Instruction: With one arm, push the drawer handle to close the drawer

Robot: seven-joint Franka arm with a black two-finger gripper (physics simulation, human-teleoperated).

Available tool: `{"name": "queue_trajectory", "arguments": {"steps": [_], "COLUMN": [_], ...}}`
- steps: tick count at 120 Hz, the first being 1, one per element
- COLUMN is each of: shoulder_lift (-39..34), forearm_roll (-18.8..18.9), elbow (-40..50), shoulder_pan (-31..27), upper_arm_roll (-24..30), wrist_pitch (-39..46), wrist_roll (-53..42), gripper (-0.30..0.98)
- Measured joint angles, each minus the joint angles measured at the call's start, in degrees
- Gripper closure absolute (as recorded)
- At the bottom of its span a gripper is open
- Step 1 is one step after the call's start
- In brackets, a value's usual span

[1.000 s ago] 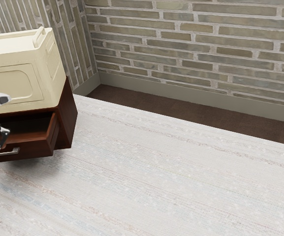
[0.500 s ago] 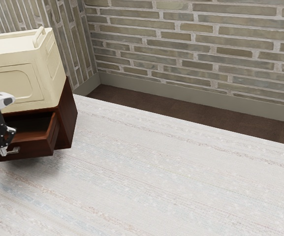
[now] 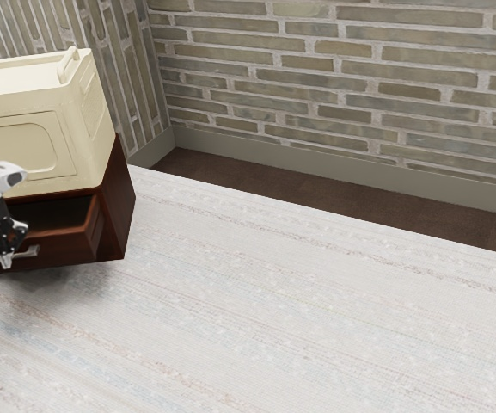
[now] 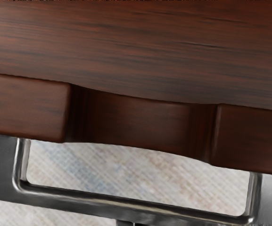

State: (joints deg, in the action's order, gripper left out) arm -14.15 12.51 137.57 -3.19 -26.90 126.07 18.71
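Observation:
My gripper (image 3: 6, 259), its fingertips together, is at the metal bar handle (image 3: 29, 251) on the front of the dark red-brown drawer (image 3: 69, 247). The drawer stands partly out of its cabinet (image 3: 120, 202), with a dark gap over its inside. From the wrist view, the drawer's front edge with its scooped middle (image 4: 140, 117) crosses the picture, and the handle (image 4: 126, 203) runs along its outer side. Whether the fingertips touch the handle or the drawer front is hard to tell.
On top of the cabinet rests a cream box (image 3: 37, 129) with a raised handle. A pale streaked rug (image 3: 299, 301) spreads around the cabinet, and a brick wall (image 3: 342, 86) rises behind.
My hand has moved toward the exterior view's right along the handle. The drawer front has since shifted back toward the cabinet, so the drawer stands out less.

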Motion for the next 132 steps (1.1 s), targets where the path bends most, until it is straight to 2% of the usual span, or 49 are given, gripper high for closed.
{"name": "queue_trajectory", "arguments": {"steps": [105, 118, 132], "shoulder_lift": [13.2, 8.2, -2.3], "forearm_roll": [-0.9, -1.0, -1.1], "elbow": [-7.9, -7.4, -6.6], "shoulder_pan": [0.1, 1.1, 2.9], "upper_arm_roll": [0.3, 0.4, 2.6], "wrist_pitch": [20.7, 14.4, 3.6], "wrist_roll": [1.1, 1.5, 2.1], "gripper": [0.79, 0.79, 0.79]}}
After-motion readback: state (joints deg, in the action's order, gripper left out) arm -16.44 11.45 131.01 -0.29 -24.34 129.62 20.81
